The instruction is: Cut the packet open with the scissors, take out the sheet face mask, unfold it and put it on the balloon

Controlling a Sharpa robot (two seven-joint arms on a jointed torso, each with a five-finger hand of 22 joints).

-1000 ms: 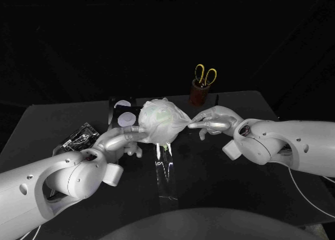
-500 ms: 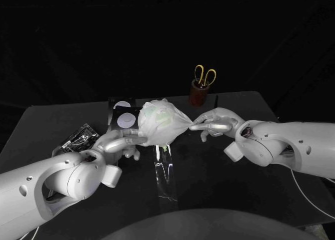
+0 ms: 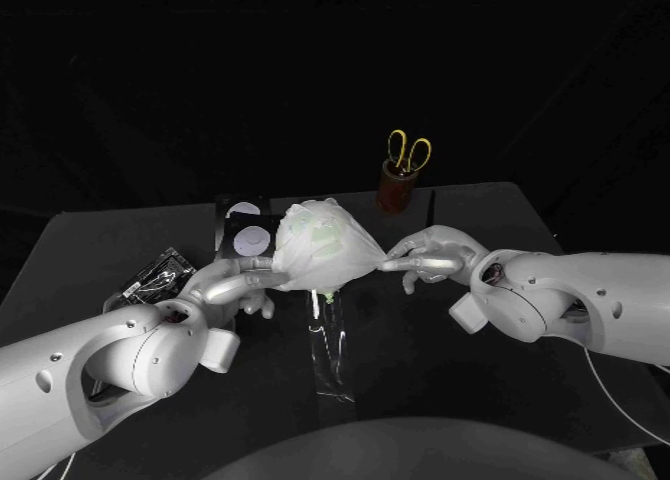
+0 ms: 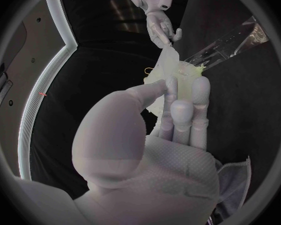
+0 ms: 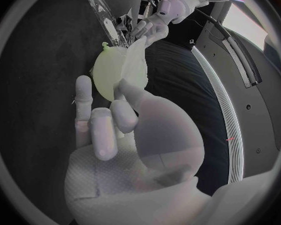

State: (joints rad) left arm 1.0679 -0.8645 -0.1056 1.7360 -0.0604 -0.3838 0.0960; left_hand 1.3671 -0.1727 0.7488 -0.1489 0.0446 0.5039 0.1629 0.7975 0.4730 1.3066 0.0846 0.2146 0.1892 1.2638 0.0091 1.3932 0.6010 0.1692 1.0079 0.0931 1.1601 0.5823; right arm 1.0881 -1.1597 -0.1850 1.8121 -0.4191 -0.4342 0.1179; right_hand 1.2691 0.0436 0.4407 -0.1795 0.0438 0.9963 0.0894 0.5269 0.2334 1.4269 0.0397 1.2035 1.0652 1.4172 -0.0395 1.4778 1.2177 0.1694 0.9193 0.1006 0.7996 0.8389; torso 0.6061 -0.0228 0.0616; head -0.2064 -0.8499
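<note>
The packet lies at the table's left. Just right of it, the left hand pinches the left edge of the sheet face mask, draped over the balloon mid-table. The right hand pinches its right edge. Farther back, scissors stand in a brown cup

White arms carry silver left hand and right hand.

The sheet mask is white, the balloon pale green, the scissors yellow-handled, the cup reddish-brown, the table black.
</note>
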